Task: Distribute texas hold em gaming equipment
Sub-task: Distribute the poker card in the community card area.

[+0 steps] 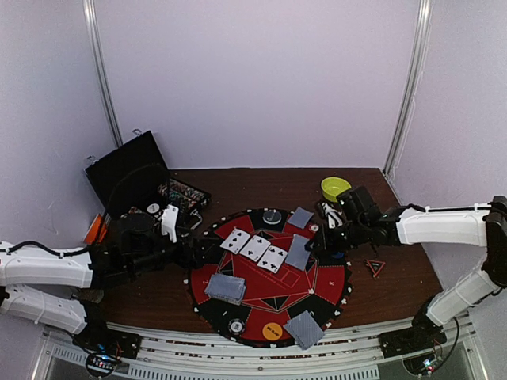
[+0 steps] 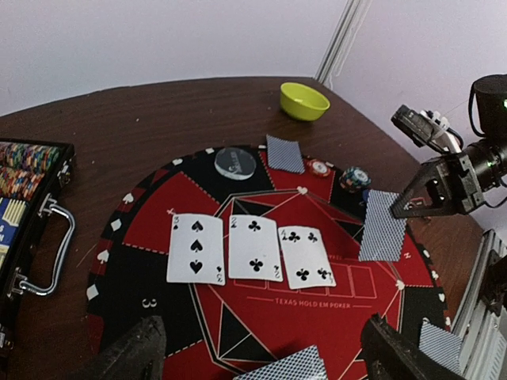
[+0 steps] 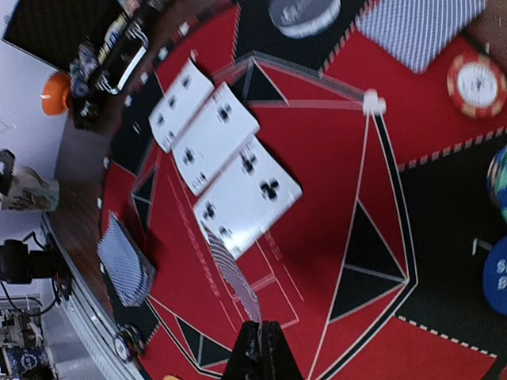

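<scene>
My right hand has its fingers pressed together. It is pinching one blue-backed card by its edge. The card is over the red-and-black mat, just beside the face-up cards. There are three of those, in a row in the middle. I cannot tell if my card touches the mat.

My left hand hangs over the left side of the mat. Its fingers are spread wide and hold nothing.

A pile of blue-backed cards lies on the near side. A chip sits near the far edge. The green bowl stands on the table past it.
</scene>
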### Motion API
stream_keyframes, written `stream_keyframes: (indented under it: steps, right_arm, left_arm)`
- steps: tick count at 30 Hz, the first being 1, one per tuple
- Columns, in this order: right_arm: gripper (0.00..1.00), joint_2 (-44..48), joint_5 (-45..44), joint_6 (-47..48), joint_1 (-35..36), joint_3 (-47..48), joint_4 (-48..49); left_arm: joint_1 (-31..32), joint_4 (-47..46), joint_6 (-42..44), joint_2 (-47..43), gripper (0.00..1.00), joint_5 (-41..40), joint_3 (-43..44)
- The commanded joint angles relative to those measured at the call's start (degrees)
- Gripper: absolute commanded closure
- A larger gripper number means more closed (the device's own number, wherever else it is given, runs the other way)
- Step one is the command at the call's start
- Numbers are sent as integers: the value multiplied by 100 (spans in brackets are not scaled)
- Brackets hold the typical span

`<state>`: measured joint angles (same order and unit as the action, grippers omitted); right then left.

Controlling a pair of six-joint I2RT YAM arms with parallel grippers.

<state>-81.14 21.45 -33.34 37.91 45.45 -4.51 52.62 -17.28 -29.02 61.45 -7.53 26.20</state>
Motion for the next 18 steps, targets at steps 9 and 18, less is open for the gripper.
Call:
stream_keyframes:
  steps: [9, 18]
  right_arm:
    - [100, -1174, 675, -546, -41, -269, 385]
    - [100, -1557, 438, -871, -98, -226, 896]
  left_arm:
    - [12, 490, 144, 258, 12, -250, 343]
    - [16, 550, 169, 269, 12, -306, 325]
